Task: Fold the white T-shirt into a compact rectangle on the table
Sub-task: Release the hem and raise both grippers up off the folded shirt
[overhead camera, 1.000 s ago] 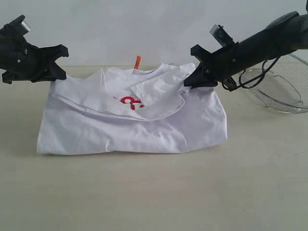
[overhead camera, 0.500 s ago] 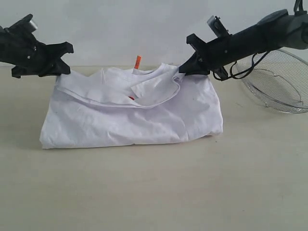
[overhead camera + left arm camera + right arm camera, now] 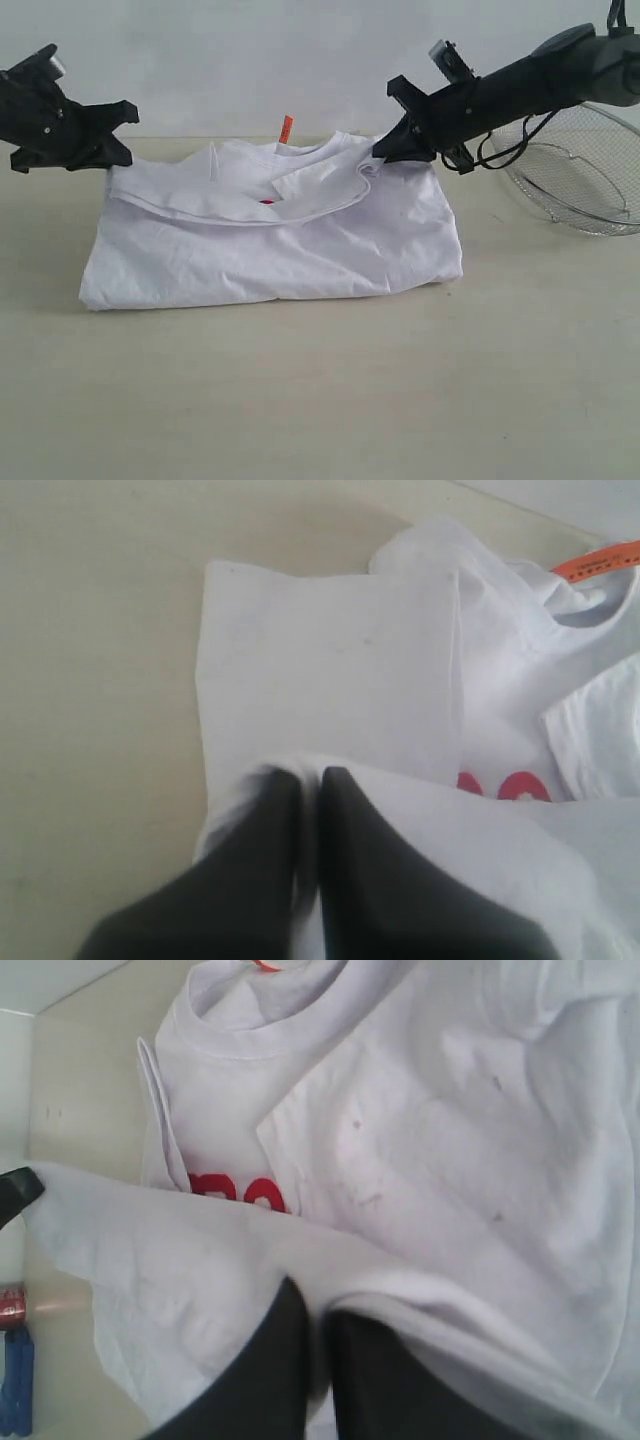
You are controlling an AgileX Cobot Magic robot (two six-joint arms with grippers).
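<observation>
Nearest to us is bare table (image 3: pixel 320 400). On it, in front of and below both grippers, the white T-shirt (image 3: pixel 300 255) lies doubled over, with its folded edge towards us and flat on the table. The far edge of its upper layer is raised off the rest and slung from one gripper to the other, sagging in the middle.

We can see little of the writing. A few red letters (image 3: pixel 503 785) peep out from under the raised layer, between the two grippers. They are rounded red outlines with white inside, and too much of them is covered for us to read a word. Beyond that edge, also between the grippers, an orange neck tag (image 3: pixel 286 128) stands up at the collar. Any print on it is too small for us to make out.

The left gripper (image 3: pixel 308 780) is pressed together on one end of the raised layer, with a thin fold of white cloth caught between its black tips. It holds that end clear of the table. The right gripper (image 3: pixel 318 1305) is likewise closed, pinching a bunched fold at the other end of the same layer.

Further out, on the outer side of the right gripper and partly behind its arm, a wire-mesh basket (image 3: pixel 585 175) sits on the table, apart from the shirt. A pale wall (image 3: pixel 250 60) stands behind it all.
</observation>
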